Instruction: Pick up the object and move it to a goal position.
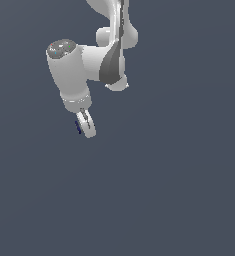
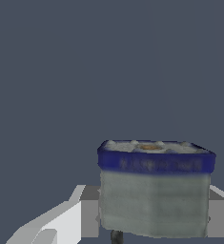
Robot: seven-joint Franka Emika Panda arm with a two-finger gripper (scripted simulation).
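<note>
I have the small blocky dark-blue-and-grey object [image 2: 154, 190] pinched between the jaws of my white gripper [image 1: 85, 125], so the pick looks done. I see no goal marker; what's left, I judge, is carrying it there.

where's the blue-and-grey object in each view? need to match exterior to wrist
Exterior view: the object is only a thin dark blue sliver at the claw, below the arm and toward the exterior view's left.
Wrist view: the object fills the foreground, a blue band over a grey body, between the white fingers.
Shared landmark: the white claw fingers flanking it.
</note>
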